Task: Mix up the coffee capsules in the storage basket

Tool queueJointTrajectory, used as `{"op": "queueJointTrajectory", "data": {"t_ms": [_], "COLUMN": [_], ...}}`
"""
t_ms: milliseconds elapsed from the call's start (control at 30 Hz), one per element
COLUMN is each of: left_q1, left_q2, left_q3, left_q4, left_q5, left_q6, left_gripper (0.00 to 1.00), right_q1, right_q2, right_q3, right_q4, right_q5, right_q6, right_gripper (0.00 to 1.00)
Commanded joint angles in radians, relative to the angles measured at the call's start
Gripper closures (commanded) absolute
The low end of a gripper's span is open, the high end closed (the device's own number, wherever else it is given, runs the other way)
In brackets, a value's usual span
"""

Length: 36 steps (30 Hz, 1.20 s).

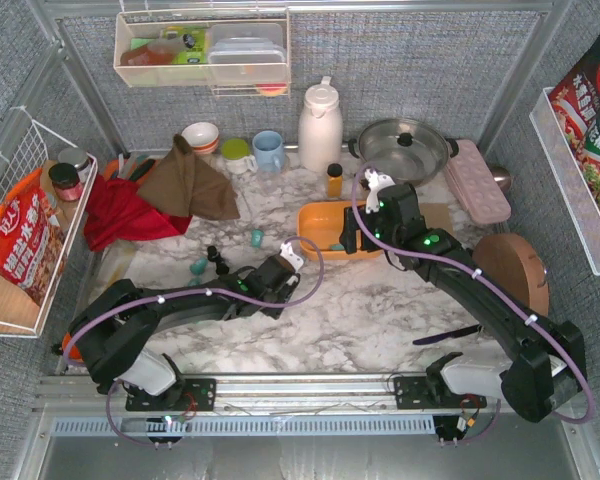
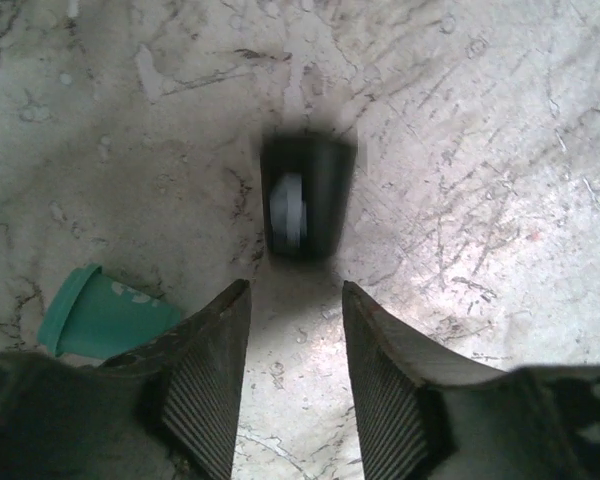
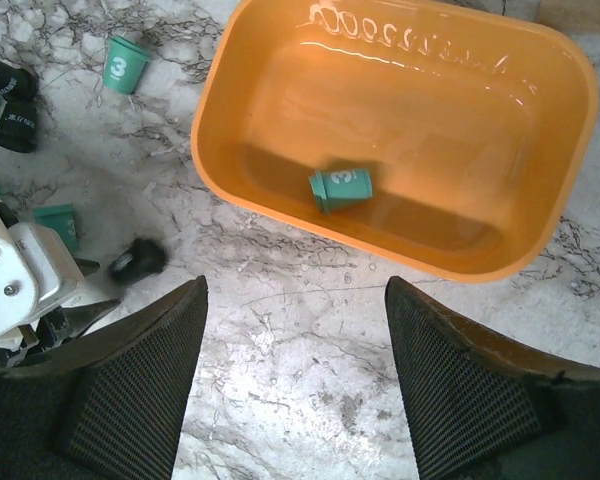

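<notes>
Broadly, a marble table [image 1: 380, 310] carries everything. On it the orange basket [image 3: 460, 130] lies just ahead of the right pincer [image 3: 295, 290], with its near wall a little beyond the fingertips and its body running off to that pincer's right. The right pincer hovers over bare marble with its jaws wide and nothing between them. The left pincer [image 2: 296, 290] sits low over the table, off to the left of the right one, jaws apart at a narrower gap and holding nothing. Inside the basket one teal capsule [image 3: 341, 188] lies on its side, straight ahead of the right pincer and close to the near wall. A black capsule [image 2: 305, 195], blurred, is on the marble just ahead of the left pincer's fingertips, in line with the gap and apart from both pads. A second teal capsule [image 2: 95, 312] lies on its side close by that pincer's left. Ahead and left of the right pincer, loose on the table, are a capsule marked 3 [image 3: 128, 64] and a black pair [image 3: 10, 100]
</notes>
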Motion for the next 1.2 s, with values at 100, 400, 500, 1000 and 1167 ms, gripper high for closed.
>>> {"op": "queueJointTrajectory", "data": {"t_ms": [100, 400, 500, 1000, 1167], "left_q1": [0.001, 0.001, 0.002, 0.056, 0.056], "left_q2": [0.005, -0.02, -0.051, 0.062, 0.102], "left_q3": [0.01, 0.034, 0.023, 0.033, 0.034], "left_q4": [0.02, 0.048, 0.106, 0.284, 0.309], "left_q5": [0.054, -0.002, -0.026, 0.096, 0.09], "left_q6": [0.009, 0.001, 0.015, 0.093, 0.099], "left_gripper": [0.54, 0.28, 0.28, 0.35, 0.4], "right_q1": [0.004, 0.012, 0.013, 0.016, 0.018], "right_q2": [-0.007, -0.019, -0.028, -0.05, -0.048], "right_q3": [-0.002, 0.004, 0.002, -0.007, -0.044], "right_q4": [-0.005, -0.025, -0.029, -0.038, -0.034], "right_q5": [-0.023, -0.035, -0.037, -0.064, -0.075], "right_q6": [0.015, 0.011, 0.012, 0.015, 0.023], "right_gripper": [0.24, 0.24, 0.24, 0.24, 0.24]}}
